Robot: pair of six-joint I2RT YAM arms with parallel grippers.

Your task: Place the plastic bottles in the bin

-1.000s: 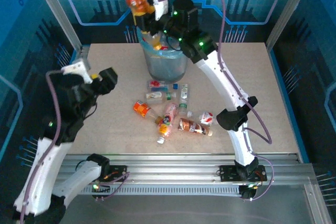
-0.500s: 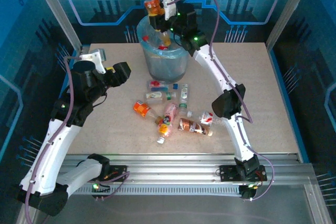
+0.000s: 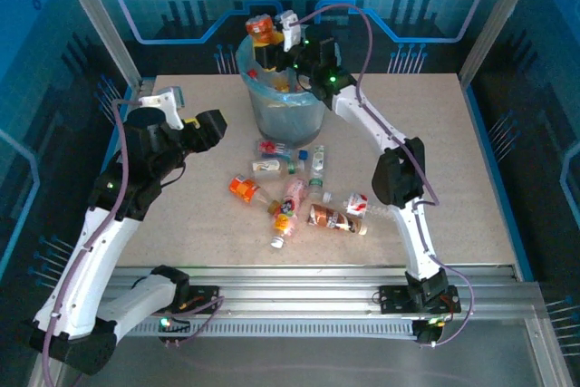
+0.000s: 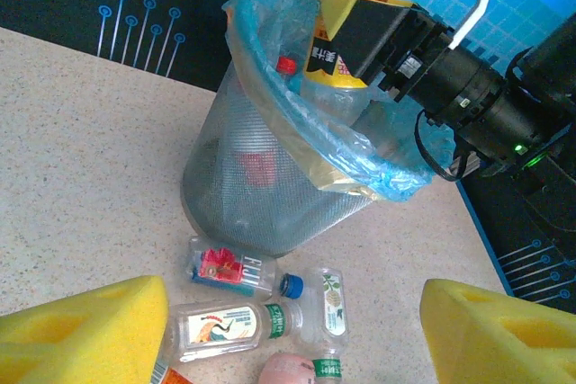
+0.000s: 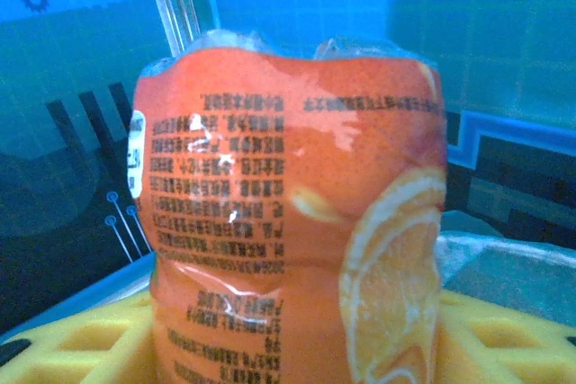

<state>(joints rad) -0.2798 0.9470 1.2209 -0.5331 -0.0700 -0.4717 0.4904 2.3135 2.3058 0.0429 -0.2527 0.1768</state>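
Plastic bottles [image 3: 335, 219]: you're partway there. A few sit inside the bin [image 3: 285, 115], your right pincer [image 3: 269, 43] grips an orange bottle [image 3: 261, 28] right over the rim, and roughly seven lie on the worktop [image 3: 435, 133] nearby. Your left pincer [image 3: 213, 124] hangs open and empty.

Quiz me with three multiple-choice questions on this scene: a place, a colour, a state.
1. Where is the orange bottle in the right tool? A on the table; B above the bin; C beside the left arm.
2. What colour is the bag lining the bin? A light blue; B red; C black.
3. How is the left tool? A shut on a bottle; B shut on the bag; C open and empty.
Answers: B, the bottle hangs over the bin's rim; A, blue plastic folds over that rim; C, its yellow pads stand wide apart, gripping nothing.
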